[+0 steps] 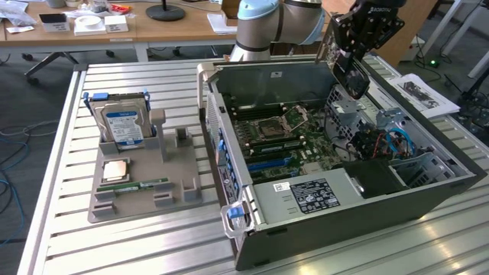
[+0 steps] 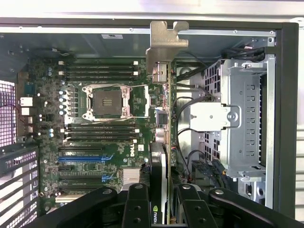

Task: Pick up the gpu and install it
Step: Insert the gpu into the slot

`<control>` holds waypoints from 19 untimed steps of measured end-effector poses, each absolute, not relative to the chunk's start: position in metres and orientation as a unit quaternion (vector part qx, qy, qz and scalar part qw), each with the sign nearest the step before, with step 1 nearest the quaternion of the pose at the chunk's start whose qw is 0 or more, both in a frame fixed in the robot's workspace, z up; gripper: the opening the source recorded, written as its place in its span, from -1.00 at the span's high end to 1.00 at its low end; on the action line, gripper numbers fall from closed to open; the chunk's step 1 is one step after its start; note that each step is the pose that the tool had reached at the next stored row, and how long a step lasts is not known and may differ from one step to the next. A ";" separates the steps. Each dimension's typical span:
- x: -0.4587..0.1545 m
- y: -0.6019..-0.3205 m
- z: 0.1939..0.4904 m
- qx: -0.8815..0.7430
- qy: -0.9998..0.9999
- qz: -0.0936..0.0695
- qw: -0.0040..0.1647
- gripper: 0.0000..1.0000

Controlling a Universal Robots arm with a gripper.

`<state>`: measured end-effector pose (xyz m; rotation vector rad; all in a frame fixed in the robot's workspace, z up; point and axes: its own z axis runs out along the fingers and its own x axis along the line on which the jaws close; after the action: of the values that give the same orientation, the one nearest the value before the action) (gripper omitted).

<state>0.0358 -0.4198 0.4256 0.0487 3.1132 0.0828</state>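
Step in hand, as judged: the gpu (image 2: pixel 162 142) is being carried over the open computer case (image 1: pixel 458 177); no alignment with a slot is made yet.

The gpu is seen edge-on in the wrist view, with its pale metal bracket (image 2: pixel 166 42) at the far end. The fingers (image 2: pixel 137 209) are set narrow and closed on the card's two faces near the end opposite the bracket. Nothing else is touched. The card is held aloft, clear of the motherboard (image 2: pixel 104 142).

In the exterior view the robot arm (image 1: pixel 275 23) is found at the upper middle of the frame, its end at the upper right, above the case.

To be done well, as judged:
- The card's length is seen running crosswise to the blue expansion slot (image 2: pixel 83 158), so a quarter turn is thought needed.
- The bracket is to be faced toward the wall with the port cluster (image 2: pixel 26 102).
- The cables (image 2: pixel 183 109) beside the drive cage (image 2: pixel 247 118) are to be kept clear.
- Tilt is to be avoided, so that the connector edge is met evenly along the slot.

The hard drive (image 1: pixel 122 126), CPU (image 1: pixel 114 170) and memory stick (image 1: pixel 141 186) are seated in the grey holder (image 1: pixel 172 166) at the left of the exterior frame, on the slatted counter (image 1: pixel 137 246).
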 end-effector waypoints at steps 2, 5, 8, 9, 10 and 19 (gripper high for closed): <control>0.036 -0.420 0.426 0.015 0.999 0.027 0.013 0.47; 0.036 -0.420 0.426 0.004 1.000 0.027 0.013 0.47; 0.036 -0.420 0.426 -0.016 0.999 0.027 0.013 0.47; 0.036 -0.420 0.426 -0.021 0.999 0.027 0.012 0.47; 0.036 -0.420 0.426 -0.027 0.999 0.027 0.012 0.47; 0.035 -0.420 0.425 -0.074 0.997 0.028 0.011 0.47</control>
<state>0.0355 -0.4198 0.4255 -0.2324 3.1096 0.0862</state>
